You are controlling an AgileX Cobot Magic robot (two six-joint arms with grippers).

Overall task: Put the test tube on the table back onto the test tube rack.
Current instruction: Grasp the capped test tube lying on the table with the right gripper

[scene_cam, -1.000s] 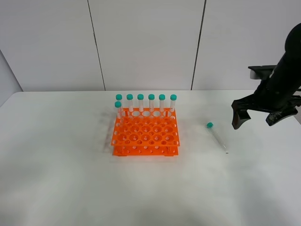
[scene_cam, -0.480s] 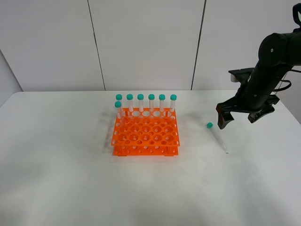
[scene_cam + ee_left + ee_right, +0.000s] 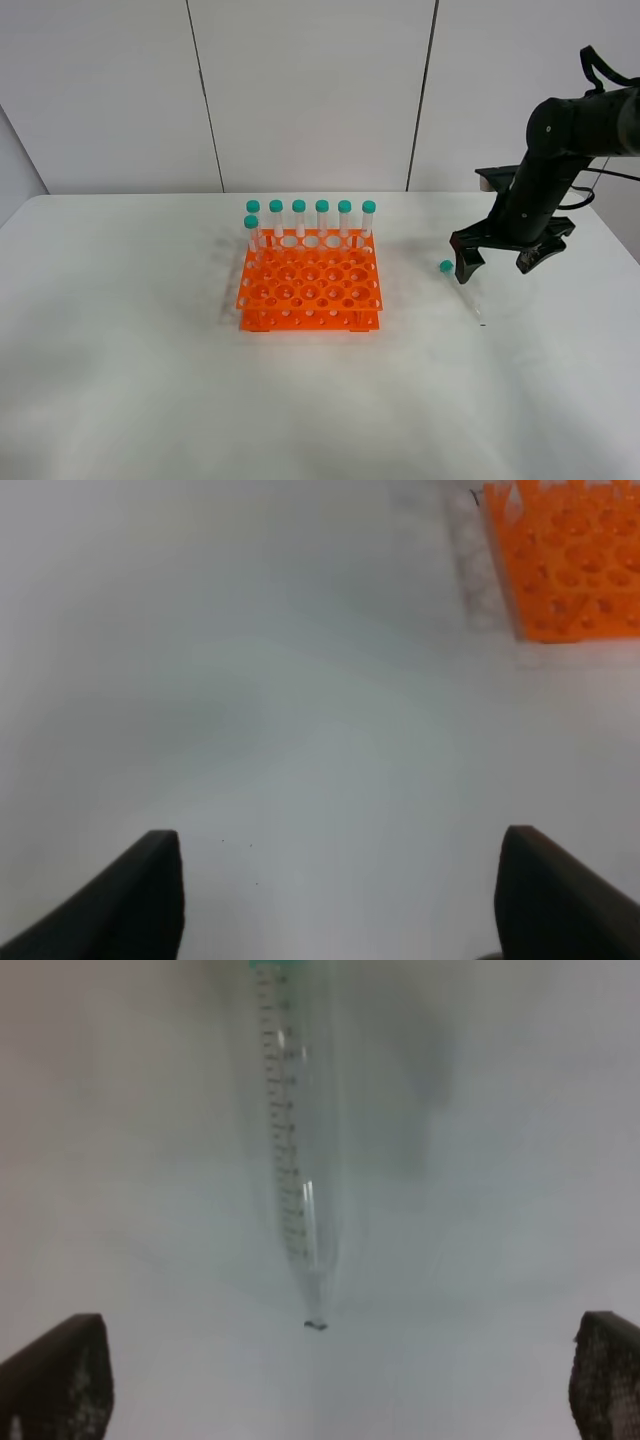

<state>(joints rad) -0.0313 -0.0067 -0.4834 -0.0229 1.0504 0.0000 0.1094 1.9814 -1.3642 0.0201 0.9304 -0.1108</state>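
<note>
The test tube (image 3: 461,291) lies flat on the white table (image 3: 150,380), right of the orange test tube rack (image 3: 308,280), with its teal cap toward the back. My right gripper (image 3: 497,266) hovers open just above and to the right of it, its left finger close to the cap. In the right wrist view the clear test tube (image 3: 295,1160) lies lengthwise ahead of the open right gripper (image 3: 330,1385), pointed tip nearest. My left gripper (image 3: 340,900) is open over bare table, with a corner of the rack (image 3: 570,560) ahead of it. The left arm is outside the exterior high view.
Several teal-capped tubes (image 3: 310,215) stand upright in the rack's back row and back left corner. A panelled white wall (image 3: 300,90) runs behind the table. The table's right edge (image 3: 625,250) lies just beyond the right arm.
The right arm has swung left and lower, bringing its open gripper from the table's right edge to just above the lying test tube. The tube and rack have not moved.
</note>
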